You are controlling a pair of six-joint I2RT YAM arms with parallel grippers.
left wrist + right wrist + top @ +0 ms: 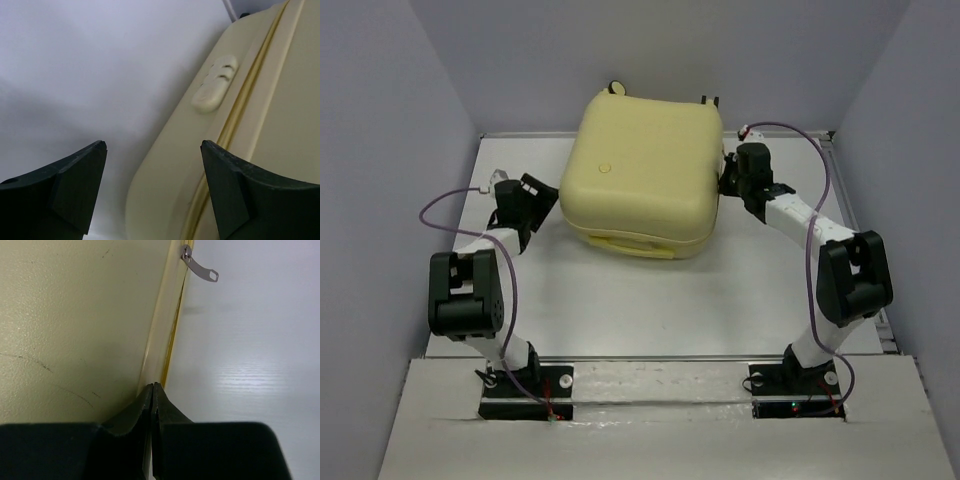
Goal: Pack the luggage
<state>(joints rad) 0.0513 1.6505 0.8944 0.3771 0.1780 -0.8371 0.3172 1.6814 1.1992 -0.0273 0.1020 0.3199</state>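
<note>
Right gripper (152, 386) clenched, tips at the zipper seam of the closed luggage (640, 170) — a silver zipper pull (200, 269) at 12 o'clock. Left gripper (153, 150) spread wide, empty, at the case's 9 o'clock — near what may be a moulded foot (215, 82). The luggage lies at the table's (620, 310) 12 o'clock.

The suitcase (640, 170) shell is matt, finely pebbled plastic; its zipper pull (201, 268) is shiny metal; the table (620, 310) looks smooth.
</note>
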